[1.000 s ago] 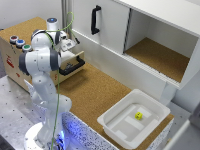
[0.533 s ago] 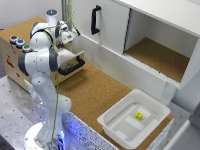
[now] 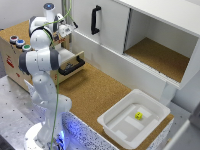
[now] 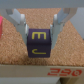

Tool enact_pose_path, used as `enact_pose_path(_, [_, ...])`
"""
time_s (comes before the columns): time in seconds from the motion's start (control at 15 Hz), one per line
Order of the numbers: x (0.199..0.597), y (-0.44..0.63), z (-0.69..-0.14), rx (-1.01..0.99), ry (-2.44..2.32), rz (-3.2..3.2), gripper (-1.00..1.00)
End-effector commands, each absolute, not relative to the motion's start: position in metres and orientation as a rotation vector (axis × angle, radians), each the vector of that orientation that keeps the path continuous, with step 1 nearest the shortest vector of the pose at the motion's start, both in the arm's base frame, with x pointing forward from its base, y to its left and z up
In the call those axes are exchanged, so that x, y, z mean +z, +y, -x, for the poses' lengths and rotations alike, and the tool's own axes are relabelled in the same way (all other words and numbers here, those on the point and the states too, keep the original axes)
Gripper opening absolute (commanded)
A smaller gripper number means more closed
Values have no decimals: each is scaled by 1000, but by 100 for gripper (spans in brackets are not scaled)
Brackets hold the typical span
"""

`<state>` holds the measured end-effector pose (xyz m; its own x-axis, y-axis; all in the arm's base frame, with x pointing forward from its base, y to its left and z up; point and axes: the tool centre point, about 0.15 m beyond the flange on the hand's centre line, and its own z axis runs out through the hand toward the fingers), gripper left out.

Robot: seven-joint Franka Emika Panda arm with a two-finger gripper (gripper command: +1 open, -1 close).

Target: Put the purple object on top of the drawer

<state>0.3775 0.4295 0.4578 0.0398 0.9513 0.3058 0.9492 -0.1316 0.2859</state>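
Observation:
In the wrist view my gripper is shut on the purple cube, which has yellow letters on its faces. One finger sits on each side of it. Speckled cork fills the view under the cube, with a light wooden edge bearing red print. I cannot tell whether the cube touches the cork. In the exterior view the gripper is over the back of the light wooden drawer unit at the exterior view's left. The pull-out drawer with its black bar handle stands open. The cube is too small to make out there.
Three small round coloured objects sit on the drawer unit's cork top; a pink-red thing shows at the wrist view's edge. The white cabinet with a vertical black handle stands behind. A white bin holds a yellow object.
The gripper has risen from just above the open drawer to above the drawer unit's top; the arm's upper links lifted with it.

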Motion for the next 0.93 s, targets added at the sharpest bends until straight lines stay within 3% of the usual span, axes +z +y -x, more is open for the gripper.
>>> enact_pose_path(0.0, [454,468,-380,545,2140,-2245,-100])
enact_pose_path(0.33, [442,485,-378,540,2100,-2232,-100])
enact_pose_path(0.4, [443,487,-379,553,2074,-2248,100])
enact_pose_path(0.87, [471,477,-377,639,2028,-2283,100])
